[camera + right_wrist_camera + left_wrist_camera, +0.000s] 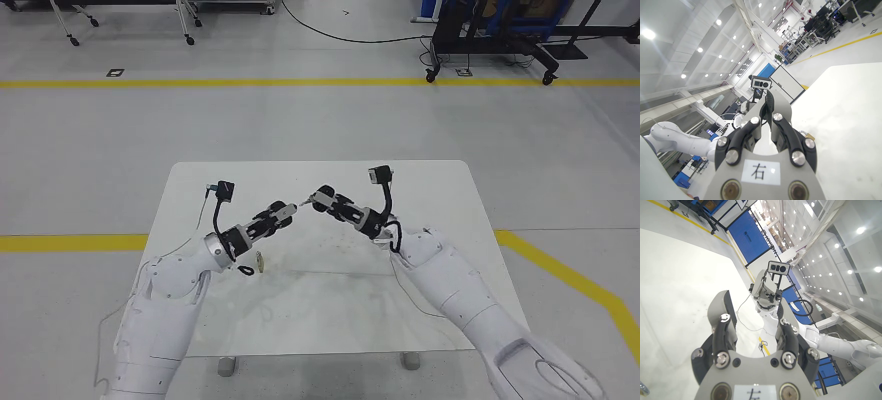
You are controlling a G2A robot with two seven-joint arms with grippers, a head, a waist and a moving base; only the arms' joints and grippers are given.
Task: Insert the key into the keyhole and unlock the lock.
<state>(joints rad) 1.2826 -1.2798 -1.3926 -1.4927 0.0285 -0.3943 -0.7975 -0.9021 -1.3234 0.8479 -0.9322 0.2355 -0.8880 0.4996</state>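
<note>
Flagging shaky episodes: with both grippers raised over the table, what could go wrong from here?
1. The left gripper is open and empty while the lock lies loose on the table, so nothing braces it.
2. The right gripper is shut, its tip close to the left one; they could collide.
3. The key in the right gripper is small and thin; insertion may fail.

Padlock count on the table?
1. The padlock lies on the table, right beside the left arm. Others could be hidden under the arms.
</note>
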